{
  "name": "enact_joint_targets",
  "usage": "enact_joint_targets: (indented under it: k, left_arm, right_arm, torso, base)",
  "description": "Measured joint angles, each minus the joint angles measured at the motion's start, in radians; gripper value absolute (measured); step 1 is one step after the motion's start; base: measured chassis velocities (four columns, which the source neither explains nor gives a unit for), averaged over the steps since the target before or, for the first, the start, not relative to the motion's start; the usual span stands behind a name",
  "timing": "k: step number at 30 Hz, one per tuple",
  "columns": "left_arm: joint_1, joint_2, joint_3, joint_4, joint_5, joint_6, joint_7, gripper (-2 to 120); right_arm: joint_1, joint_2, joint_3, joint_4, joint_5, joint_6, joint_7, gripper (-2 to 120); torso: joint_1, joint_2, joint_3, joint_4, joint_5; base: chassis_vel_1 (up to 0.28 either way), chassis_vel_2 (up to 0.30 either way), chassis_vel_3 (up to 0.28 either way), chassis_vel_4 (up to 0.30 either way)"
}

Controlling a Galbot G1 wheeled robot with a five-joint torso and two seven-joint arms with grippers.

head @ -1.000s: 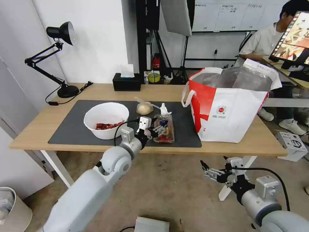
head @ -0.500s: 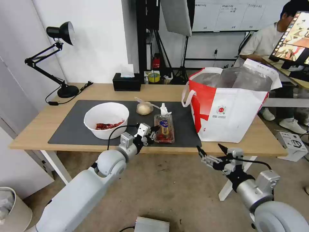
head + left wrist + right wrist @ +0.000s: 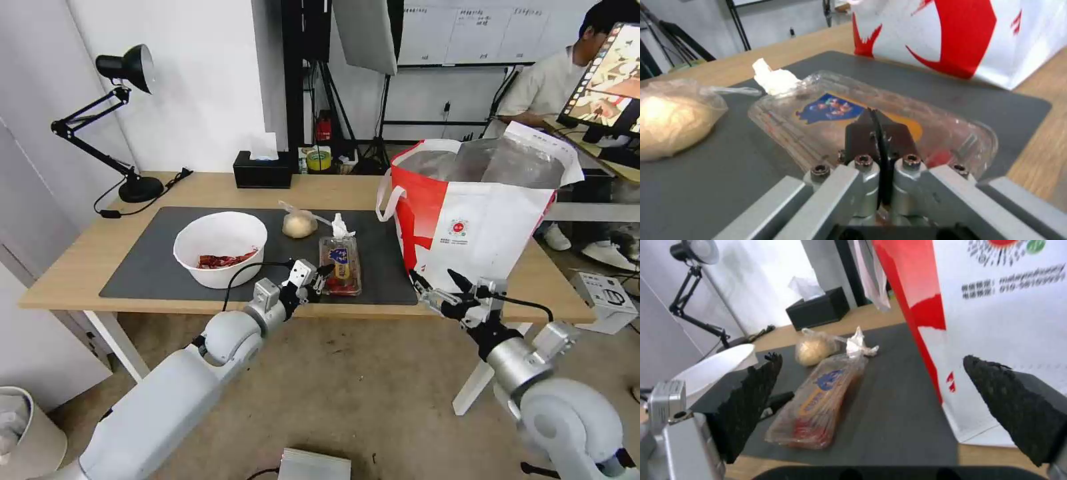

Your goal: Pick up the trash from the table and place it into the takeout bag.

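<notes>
A clear hinged tray point(image 3: 340, 265) with red bits lies on the dark mat point(image 3: 143, 267) of the table point(image 3: 87, 267). My left gripper point(image 3: 320, 275) is shut, its tips at the tray's point(image 3: 826, 110) near end. Behind the tray are a crumpled tissue point(image 3: 340, 227) and a knotted bag of beige food point(image 3: 299, 223). The white bowl point(image 3: 220, 257) with red scraps stands to the left. The takeout bag point(image 3: 480, 220) stands open at the right. My right gripper point(image 3: 437, 285) is open at the table's front edge, below the bag's left corner, and faces the tray point(image 3: 818, 403).
A black tissue box point(image 3: 262, 170) and a black desk lamp point(image 3: 127, 120) stand at the back of the table. A person sits behind the takeout bag at another desk. A small white device point(image 3: 605, 300) lies on the floor at the right.
My right arm has risen from below the table and moved forward to the front edge by the takeout bag. My left arm has sunk lower, its gripper staying at the tray's near end.
</notes>
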Motion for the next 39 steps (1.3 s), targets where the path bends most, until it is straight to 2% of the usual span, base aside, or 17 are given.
enact_joint_targets:
  k: [2,9,16,26,39]
  left_arm:
    - [0.000,0.000,0.002,0.013,0.037,-0.009,0.010,0]
    - [0.005,0.002,0.002,0.026,0.070,-0.017,0.020,0]
    - [-0.002,0.013,0.006,0.026,0.071,-0.018,0.027,0]
    - [-0.006,0.011,0.017,0.026,0.063,-0.020,0.028,0]
    - [-0.032,0.009,0.036,0.038,0.044,-0.026,0.031,0]
  right_arm:
    - [0.031,-0.002,-0.014,-0.013,0.067,-0.020,0.023,100]
    - [0.088,-0.002,-0.046,-0.049,0.163,-0.046,0.063,100]
    - [0.137,-0.003,-0.091,-0.077,0.234,-0.090,0.105,100]
    - [0.311,0.002,-0.184,-0.179,0.435,-0.164,0.218,100]
    - [0.504,0.047,-0.294,-0.309,0.534,-0.248,0.369,100]
  torso:
    - [0.000,0.000,0.000,0.0000,0.0000]
    - [0.000,0.000,0.000,0.0000,0.0000]
    - [0.000,0.000,0.000,0.0000,0.0000]
    - [0.000,0.000,0.000,0.0001,-0.0001]
    - [0.000,0.000,0.000,0.0000,-0.0002]
  base:
    - [0.000,0.000,0.000,0.000]
    - [0.000,0.000,0.000,0.000]
    - [0.000,0.000,0.000,0.000]
    - [0.000,0.000,0.000,0.000]
    - [0.000,0.000,0.000,0.000]
